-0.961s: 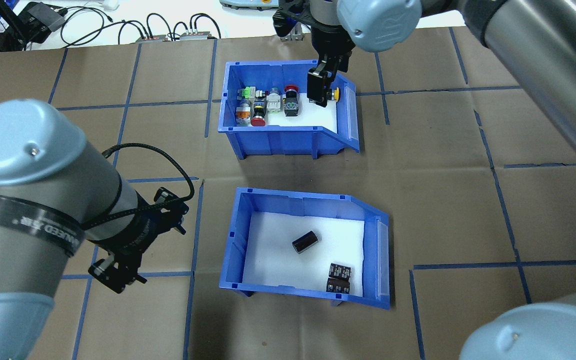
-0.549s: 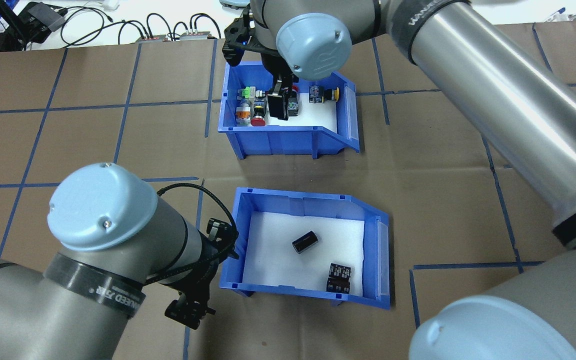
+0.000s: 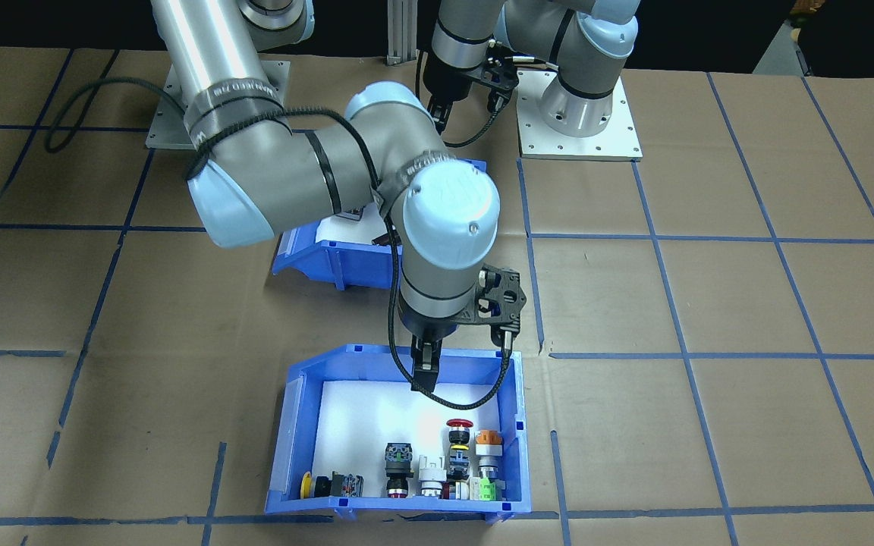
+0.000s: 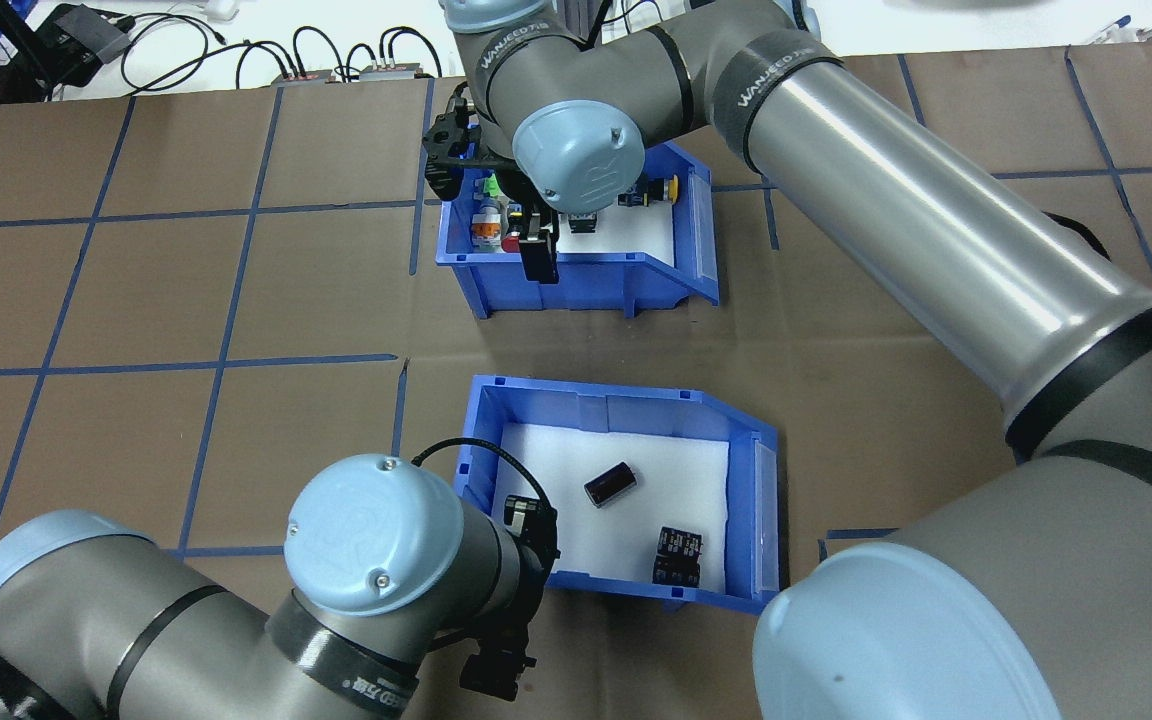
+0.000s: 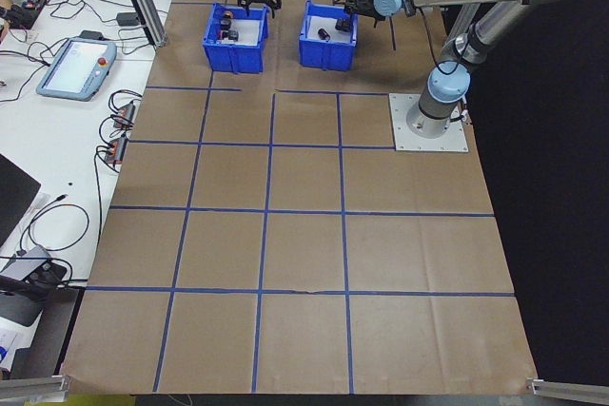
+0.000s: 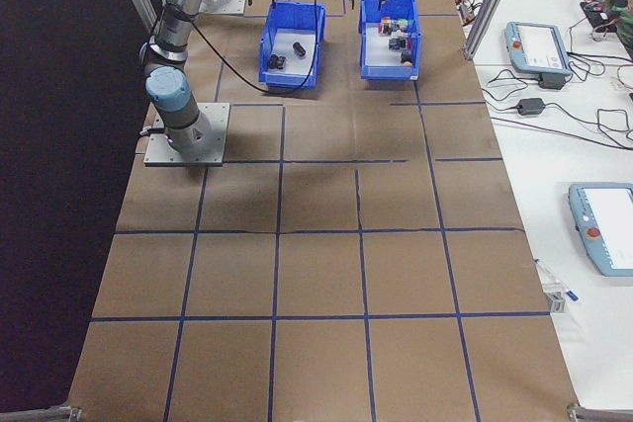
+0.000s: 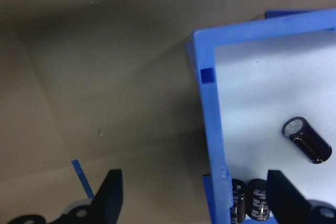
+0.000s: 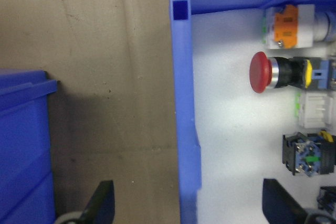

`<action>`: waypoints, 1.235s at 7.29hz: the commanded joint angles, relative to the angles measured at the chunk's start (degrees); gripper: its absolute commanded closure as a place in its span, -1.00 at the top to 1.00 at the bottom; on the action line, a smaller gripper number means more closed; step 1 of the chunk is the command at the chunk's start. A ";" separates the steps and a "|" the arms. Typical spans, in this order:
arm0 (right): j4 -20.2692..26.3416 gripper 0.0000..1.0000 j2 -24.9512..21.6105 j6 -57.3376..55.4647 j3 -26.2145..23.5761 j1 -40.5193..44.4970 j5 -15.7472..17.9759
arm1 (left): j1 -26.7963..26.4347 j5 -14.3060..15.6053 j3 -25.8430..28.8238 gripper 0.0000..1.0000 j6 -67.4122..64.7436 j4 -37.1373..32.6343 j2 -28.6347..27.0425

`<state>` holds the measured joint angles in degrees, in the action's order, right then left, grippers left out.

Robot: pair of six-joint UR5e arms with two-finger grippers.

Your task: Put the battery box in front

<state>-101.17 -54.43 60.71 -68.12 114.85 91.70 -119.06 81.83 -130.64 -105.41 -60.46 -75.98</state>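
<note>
In the overhead view we see the left gripper (image 4: 496, 672) low at the near-left corner of the battery box (image 4: 471, 480); its wrist view shows the jaws spread wide, one finger (image 7: 109, 195) over the paper, the other over the foam, the box wall between them; inside lies a dark cylinder (image 4: 609, 484); beyond it, the button bin (image 4: 576, 280); the right gripper (image 4: 537, 255) straddles its near wall, jaws wide.
</note>
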 commanded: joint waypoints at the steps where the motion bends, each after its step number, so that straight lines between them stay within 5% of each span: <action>1: -0.08 0.98 2.56 -0.15 -0.44 1.42 0.14 | -0.99 1.84 0.04 0.91 -1.63 4.28 -3.37; 3: -1.56 0.78 3.89 -0.42 -0.44 1.52 0.41 | -1.34 1.93 0.30 0.91 -2.60 6.13 -7.84; 5: -1.75 -0.17 3.45 -0.42 -0.26 1.52 3.82 | -1.96 1.76 0.21 0.86 -5.68 6.58 -9.71; 6: -1.75 -0.48 3.10 -0.42 0.09 1.52 3.84 | -1.96 1.15 0.21 0.65 -5.68 6.76 -10.32; 9: -1.92 -0.80 1.53 -0.33 0.62 1.34 3.75 | -1.96 -1.82 -0.14 -0.97 -5.51 11.15 -10.59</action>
<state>-103.02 -52.05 60.31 -67.70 116.29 95.37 -121.02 82.02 -130.56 -111.11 -50.07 -86.48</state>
